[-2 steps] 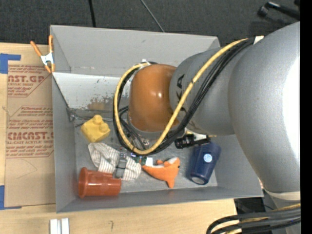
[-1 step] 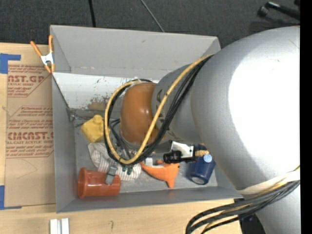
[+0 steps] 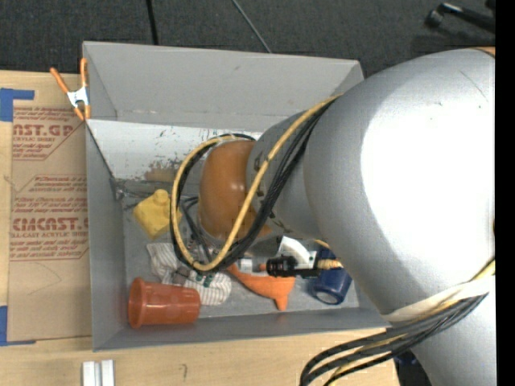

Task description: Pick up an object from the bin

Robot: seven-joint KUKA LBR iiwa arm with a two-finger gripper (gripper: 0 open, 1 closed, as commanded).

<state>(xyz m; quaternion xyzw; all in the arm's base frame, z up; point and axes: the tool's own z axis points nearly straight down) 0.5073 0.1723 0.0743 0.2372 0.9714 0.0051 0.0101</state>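
The big silver arm [image 3: 418, 183] comes in from the right and covers much of the right half of the grey bin [image 3: 225, 79]. Its orange cover [image 3: 224, 187] hangs over the middle of the bin floor, with yellow and black cables [image 3: 181, 207] looping round its left side. Below that cover the dark end of the gripper [image 3: 199, 273] is low down in the bin, at the right end of a crumpled white cloth [image 3: 165, 257] that lies on the floor left of centre, towards the near wall. The cover and cables hide most of the gripper, so I cannot tell how far open it is, nor whether it has hold of anything. It seems to meet the cloth's edge, though actual contact is not clear. Just beyond the cloth, nearer the far left, sits a soft yellow lump [image 3: 154, 211]. Near the cloth, in the near left corner, a red-orange cup [image 3: 163, 302] lies on its side, touching or almost touching the cloth. Right of the gripper an orange funnel [image 3: 269, 286] lies by the near wall, with a white and black piece [image 3: 294, 256] just beyond it and a blue cup [image 3: 331, 284] at its right, partly under the arm.
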